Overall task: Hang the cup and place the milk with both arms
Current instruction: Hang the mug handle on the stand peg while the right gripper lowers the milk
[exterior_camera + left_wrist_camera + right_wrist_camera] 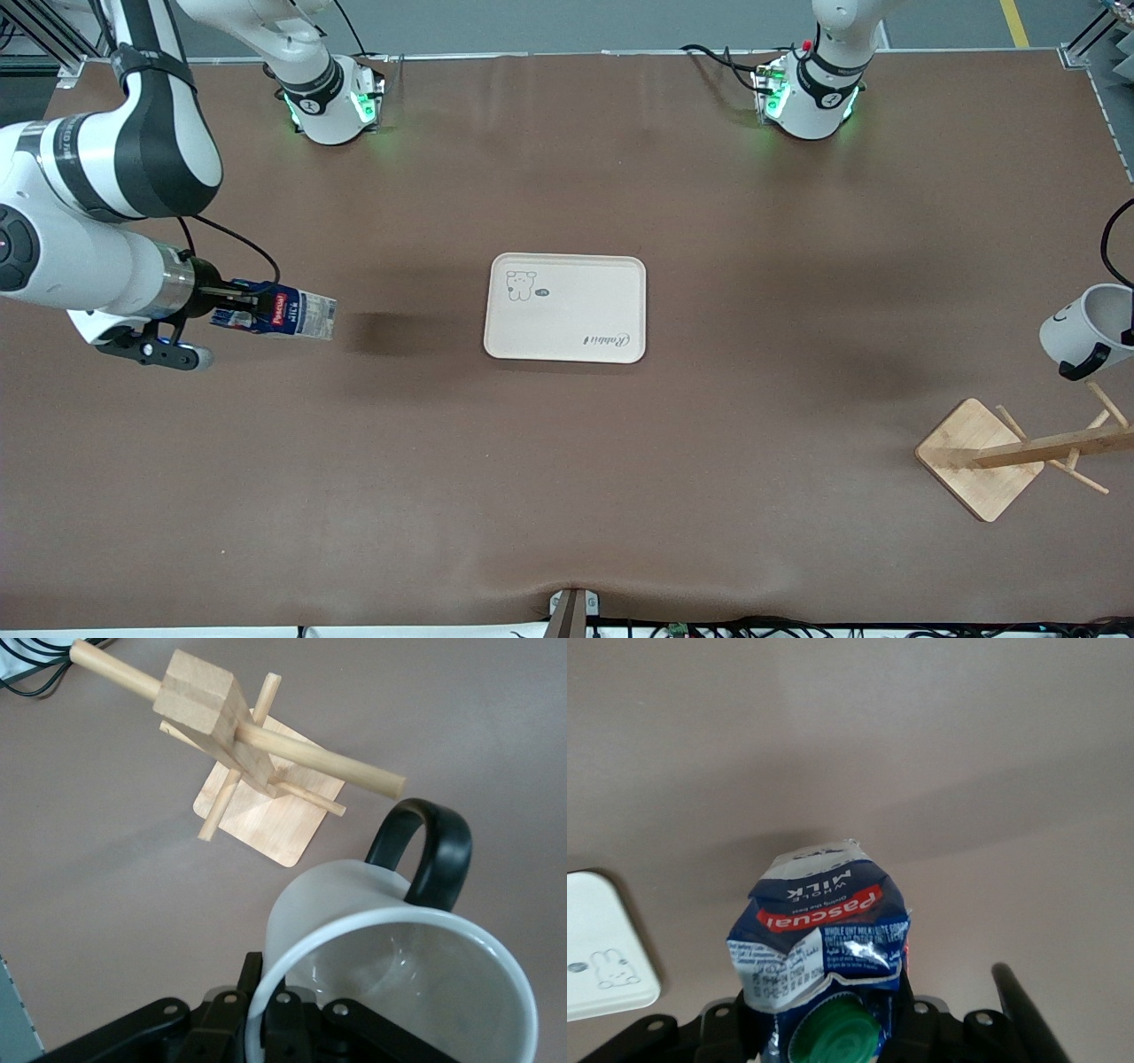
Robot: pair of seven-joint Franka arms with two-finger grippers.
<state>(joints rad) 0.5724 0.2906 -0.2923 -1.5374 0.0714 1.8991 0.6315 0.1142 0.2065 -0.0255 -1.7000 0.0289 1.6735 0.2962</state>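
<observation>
A: Mid-left of the front view: right gripper (252, 307) clamped on the milk carton (282, 314), held aloft over bare brown table toward the right arm's end, well apart from the cream tray (565, 307) at frame centre. Why tipped sideways?

B: Probably just the carry pose. Gripped near the capped top, pale base pointing toward the tray, likely the drop spot. Crumpled front panel plain in the right wrist view, green cap (842, 1034) low between the fingers (917, 1014).

A: Readable print?

B: "Pascual" on the red band, "WHOLE MILK" above it, smaller lines too fine to read. On the tray, a script word close to "Jimmy" and a small cartoon animal in one corner.

A: And at the right edge of the front view?

B: Left gripper (1127, 338) mostly out of frame, pinching the rim of the white cup (1085, 330), airborne above the wooden cup stand (983, 458). Fingers (282, 1028) pressed on the rim, seen at the bottom of the left wrist view.

A: Why that angle?

B: Black handle (427, 850) turned out toward the stand's pegs (301, 749), apparently lined up for threading. Handle not yet on a peg; hanging not yet done, milk not yet set down.
</observation>
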